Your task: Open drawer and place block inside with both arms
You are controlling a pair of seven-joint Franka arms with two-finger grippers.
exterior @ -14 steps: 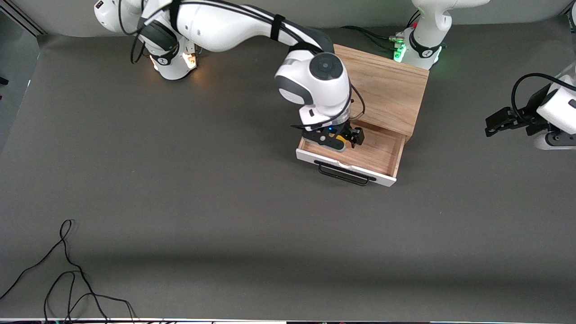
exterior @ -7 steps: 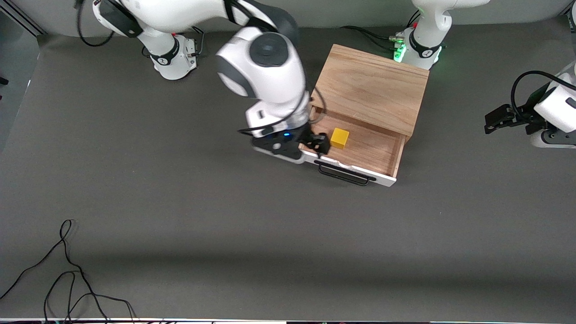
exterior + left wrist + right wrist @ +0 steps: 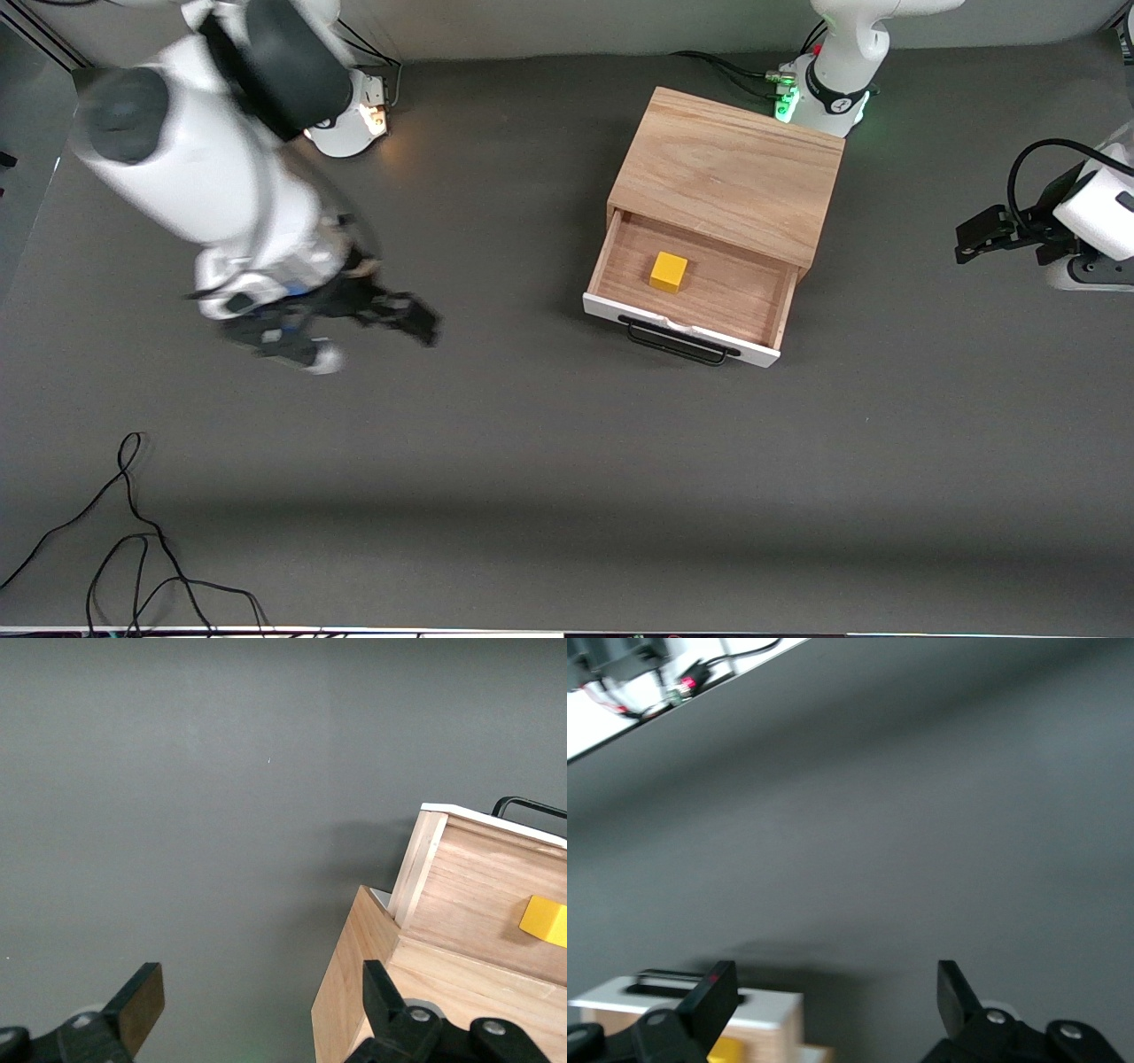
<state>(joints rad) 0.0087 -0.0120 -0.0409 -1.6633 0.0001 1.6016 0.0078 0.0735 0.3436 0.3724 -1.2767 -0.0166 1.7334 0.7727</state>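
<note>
The light wooden cabinet (image 3: 728,170) stands near the left arm's base. Its white-fronted drawer (image 3: 771,312) with the black bar handle (image 3: 678,344) is pulled open. The yellow block (image 3: 669,271) lies alone on the drawer's wood floor. My right gripper (image 3: 409,317) is open and empty over bare table toward the right arm's end, well away from the drawer. Its wrist view (image 3: 833,997) shows the drawer's front (image 3: 691,997) and the block (image 3: 726,1050). My left gripper (image 3: 967,243) is open and empty and waits at the left arm's end. Its wrist view (image 3: 261,1001) shows the cabinet (image 3: 354,992), the drawer (image 3: 469,895) and the block (image 3: 545,920).
Loose black cables (image 3: 133,532) lie on the grey table near the front camera at the right arm's end. The right arm's base (image 3: 345,124) and the green-lit left arm's base (image 3: 824,89) stand along the top.
My right gripper let go of the block in the drawer, then swung up and away toward the right arm's end. The block stays in the drawer. The left arm has not moved.
</note>
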